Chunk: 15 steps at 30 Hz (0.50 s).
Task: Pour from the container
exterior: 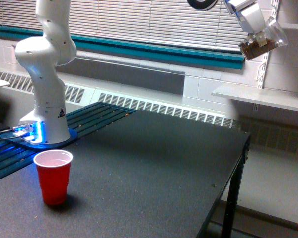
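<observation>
Hanging at the upper right of the frame, the claw (256, 30) is closed around the container (264, 41), a clear round cup held high in the air and tipped well off upright, its mouth turned toward the upper right; how wide the fingers stand I cannot tell beyond their clasp on its wall. Brown bits lie heaped against the low side of the container, showing through the see-through wall. The white arm's base (45, 106) stands at the left of the frame on a round blue-lit foot, beside a dark slatted panel (97, 116). A red cup (53, 176) with a white inside stands upright at the lower left on the dark table (159, 168), well apart from the container and far below it. Behind the table runs a wall with closed blinds (154, 22), a teal strip under them and a long vent grille lower down, and a white shelf (268, 96) juts out at the right under the container
</observation>
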Available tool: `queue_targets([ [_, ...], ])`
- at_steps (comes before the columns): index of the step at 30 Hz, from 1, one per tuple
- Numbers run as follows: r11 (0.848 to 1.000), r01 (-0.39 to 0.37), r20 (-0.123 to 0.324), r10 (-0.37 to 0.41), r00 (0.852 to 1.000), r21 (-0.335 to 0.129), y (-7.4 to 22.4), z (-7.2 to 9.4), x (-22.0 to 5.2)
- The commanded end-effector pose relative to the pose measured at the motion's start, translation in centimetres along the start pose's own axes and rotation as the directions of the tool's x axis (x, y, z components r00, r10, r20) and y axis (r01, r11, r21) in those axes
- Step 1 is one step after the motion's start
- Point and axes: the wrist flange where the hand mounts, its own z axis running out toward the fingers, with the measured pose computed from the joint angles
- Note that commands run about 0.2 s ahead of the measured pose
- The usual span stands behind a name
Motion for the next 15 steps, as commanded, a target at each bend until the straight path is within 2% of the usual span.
queue_targets([
  [1,1.0,0.001,-0.003,-0.001,1.0,-0.003,0.0,0.0,0.1],
  [10,1.0,0.008,-0.002,-0.008,1.0,-0.003,0.5,-0.1,0.2],
  [15,1.0,0.026,-0.021,-0.027,0.999,-0.016,1.7,-0.4,1.2],
])
